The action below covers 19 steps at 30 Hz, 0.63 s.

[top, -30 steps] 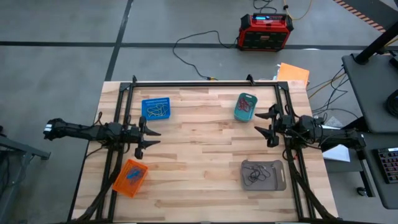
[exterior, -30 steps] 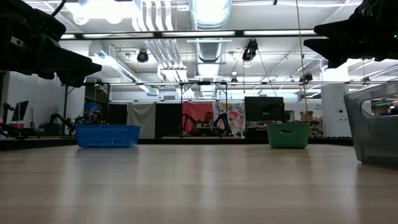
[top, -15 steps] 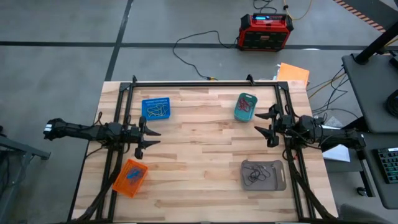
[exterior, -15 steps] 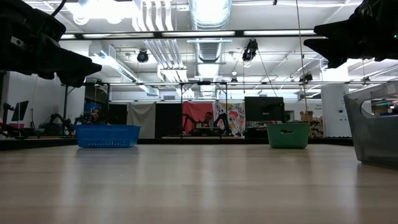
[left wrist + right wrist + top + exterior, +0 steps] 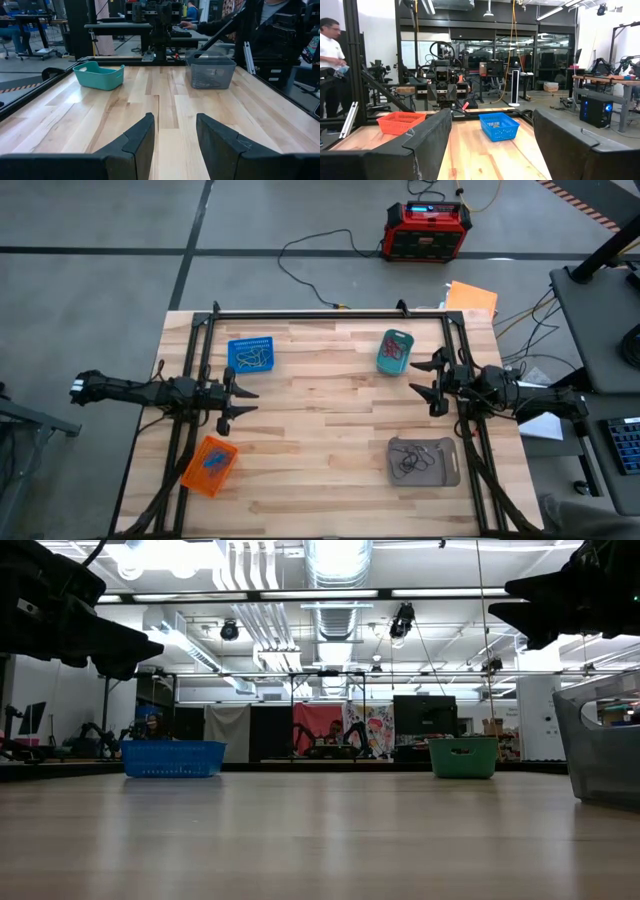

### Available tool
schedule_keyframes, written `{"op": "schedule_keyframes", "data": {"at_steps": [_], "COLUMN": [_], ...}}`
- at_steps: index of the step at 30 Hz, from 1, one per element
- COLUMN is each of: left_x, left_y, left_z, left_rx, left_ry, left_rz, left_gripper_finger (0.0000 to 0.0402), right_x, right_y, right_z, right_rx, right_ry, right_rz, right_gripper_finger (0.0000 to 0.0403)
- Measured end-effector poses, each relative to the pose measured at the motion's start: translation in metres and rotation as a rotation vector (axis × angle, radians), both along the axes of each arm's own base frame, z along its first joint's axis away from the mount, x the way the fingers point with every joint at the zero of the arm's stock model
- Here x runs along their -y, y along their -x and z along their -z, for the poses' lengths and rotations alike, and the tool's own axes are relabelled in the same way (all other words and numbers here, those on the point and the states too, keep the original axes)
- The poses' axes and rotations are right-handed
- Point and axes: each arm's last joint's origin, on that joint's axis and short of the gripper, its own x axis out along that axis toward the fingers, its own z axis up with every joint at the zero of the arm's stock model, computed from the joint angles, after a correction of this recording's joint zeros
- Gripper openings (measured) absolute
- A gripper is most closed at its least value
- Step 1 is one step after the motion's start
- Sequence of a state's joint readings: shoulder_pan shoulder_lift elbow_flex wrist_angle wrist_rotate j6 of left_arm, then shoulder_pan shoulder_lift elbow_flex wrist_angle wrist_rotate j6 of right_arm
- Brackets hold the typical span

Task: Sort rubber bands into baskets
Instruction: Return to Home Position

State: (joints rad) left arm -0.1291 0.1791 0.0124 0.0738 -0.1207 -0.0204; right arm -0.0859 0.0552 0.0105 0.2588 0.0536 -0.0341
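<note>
High view: the left gripper (image 5: 243, 402) hangs with its fingers parted and nothing between them, and the right gripper (image 5: 420, 380) faces it from well across the table (image 5: 330, 430), spread wider and equally empty. The blue basket (image 5: 250, 340) lies near the left gripper on its back-of-table side, the orange basket (image 5: 190, 475) near its front side. The teal basket (image 5: 383, 365) sits just behind the right gripper and the grey basket (image 5: 452, 463) in front of it. The rubber bands (image 5: 410, 460) lie inside the baskets; I see none on the bare wood between the tools. To go home cleanly, each arm should probably draw straight back along its own line, staying above the flanking rims.
</note>
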Motion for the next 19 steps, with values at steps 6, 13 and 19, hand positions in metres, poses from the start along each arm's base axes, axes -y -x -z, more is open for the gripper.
{"op": "schedule_keyframes", "data": {"at_steps": [6, 13, 19], "left_x": [0.0000, 0.0000, 0.0000], "left_y": [0.0000, 0.0000, 0.0000], "left_z": [0.0000, 0.0000, 0.0000], "left_rx": [0.000, 0.000, 0.000], "left_ry": [0.000, 0.000, 0.000], "left_rz": [0.000, 0.000, 0.000], "left_gripper_finger": [0.0130, 0.0130, 0.0130], "right_x": [0.0000, 0.0000, 0.0000], "right_y": [0.0000, 0.0000, 0.0000], "right_z": [0.0000, 0.0000, 0.0000], "right_rx": [0.000, -0.001, 0.000], "right_ry": [0.001, 0.001, 0.000], "right_rz": [0.000, 0.000, 0.000], "right_gripper_finger": [0.0262, 0.0263, 0.0270]}}
